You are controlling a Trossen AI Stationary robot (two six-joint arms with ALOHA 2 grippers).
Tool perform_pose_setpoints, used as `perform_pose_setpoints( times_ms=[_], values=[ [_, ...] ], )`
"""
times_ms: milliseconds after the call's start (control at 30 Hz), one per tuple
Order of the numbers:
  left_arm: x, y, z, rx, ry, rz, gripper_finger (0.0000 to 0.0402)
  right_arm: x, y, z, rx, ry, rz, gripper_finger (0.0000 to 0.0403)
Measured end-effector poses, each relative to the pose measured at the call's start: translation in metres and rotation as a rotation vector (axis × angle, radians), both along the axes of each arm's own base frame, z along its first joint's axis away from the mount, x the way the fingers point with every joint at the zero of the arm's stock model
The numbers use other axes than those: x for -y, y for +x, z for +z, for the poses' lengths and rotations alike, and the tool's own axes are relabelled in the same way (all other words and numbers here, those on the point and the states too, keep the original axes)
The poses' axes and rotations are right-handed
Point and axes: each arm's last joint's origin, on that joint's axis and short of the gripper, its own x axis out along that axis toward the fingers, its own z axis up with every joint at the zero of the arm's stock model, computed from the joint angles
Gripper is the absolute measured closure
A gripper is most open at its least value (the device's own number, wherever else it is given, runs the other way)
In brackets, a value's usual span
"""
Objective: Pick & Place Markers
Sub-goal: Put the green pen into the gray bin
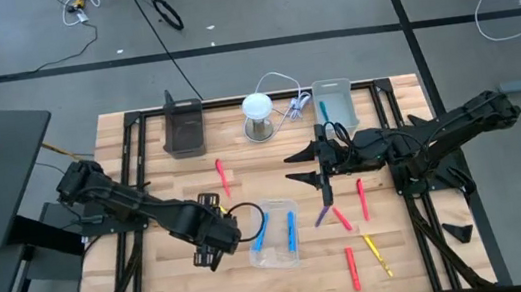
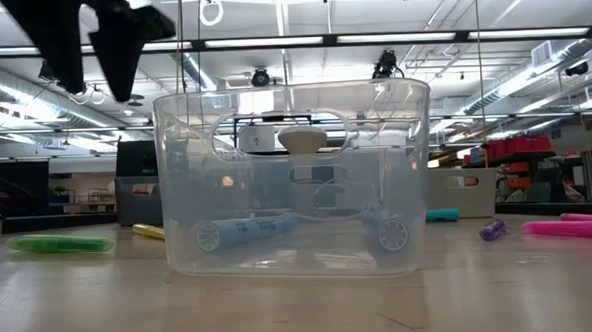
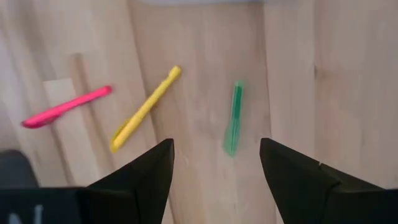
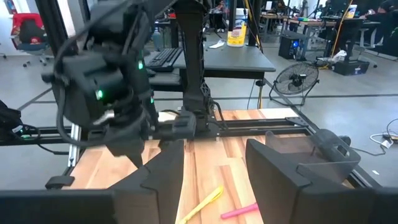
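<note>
Slim plastic markers (image 1: 361, 198) lie scattered on the pale, planked wooden desk (image 1: 406, 258), and two blue ones rest inside a clear, round-cornered tray (image 1: 274, 234). The left gripper (image 3: 214, 163) hangs over a green marker (image 3: 233, 118), its dark wedge-shaped jaws spread and empty. The right gripper (image 1: 296, 167) is held above the desk's middle, jaws likewise apart, holding nothing.

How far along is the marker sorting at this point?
Done: two blue markers lie in the clear tray, and one more in the far tray. In hand: nothing; the left gripper is open over a green marker, and the right gripper is open and empty. Left: red, yellow and purple markers lie loose on the table.
</note>
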Motion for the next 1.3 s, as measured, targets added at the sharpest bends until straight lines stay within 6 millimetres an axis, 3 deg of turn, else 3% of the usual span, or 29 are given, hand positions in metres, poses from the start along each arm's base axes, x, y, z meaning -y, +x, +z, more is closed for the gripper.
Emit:
perform_pose_setpoints(
  times_ms=[500, 700, 1300],
  values=[
    [0.0, -0.004, -0.061, 0.047, -0.087, 0.002, 0.0158, 0.0, 0.0, -0.003, -0.033, -0.005, -0.001, 0.0227],
    [0.0, -0.003, -0.075, 0.109, -0.119, 0.0, 0.0159, 0.0, -0.001, -0.004, -0.045, -0.002, -0.002, 0.0227],
    [-0.001, -0.013, -0.111, 0.054, -0.154, 0.033, 0.0159, 0.0, -0.001, -0.005, -0.052, -0.003, -0.002, 0.0227]
  ],
)
